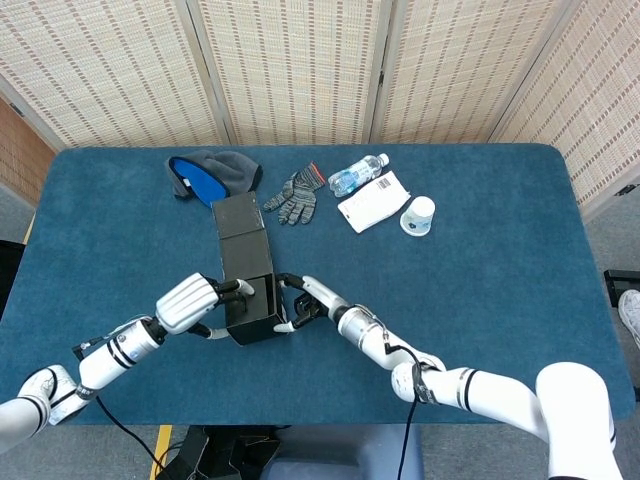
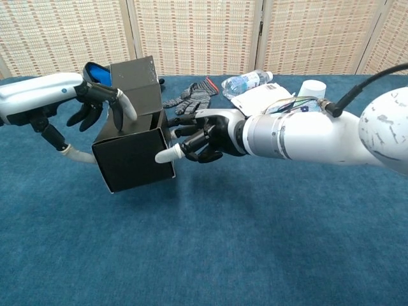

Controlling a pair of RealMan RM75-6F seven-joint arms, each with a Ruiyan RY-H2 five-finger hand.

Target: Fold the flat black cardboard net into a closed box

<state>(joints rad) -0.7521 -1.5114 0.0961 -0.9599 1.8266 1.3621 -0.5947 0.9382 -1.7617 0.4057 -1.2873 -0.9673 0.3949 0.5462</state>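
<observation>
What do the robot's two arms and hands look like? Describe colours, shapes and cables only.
Both arms are glossy white rounded segments with black joint bands. The left hand and right hand have black palms, silver-white backs and white fingertips. A black cable runs along the right arm.

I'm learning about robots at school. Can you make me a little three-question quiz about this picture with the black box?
1. True or false: the black box is closed.
2. Which is nearest the white cup? A) blue-lined cap B) white packet C) grey glove
3. Which robot hand has a finger over the box's top edge?

Key: 1. False, its lid stands open. 2. B. 3. The left robot hand; the right robot hand touches its side.
</observation>
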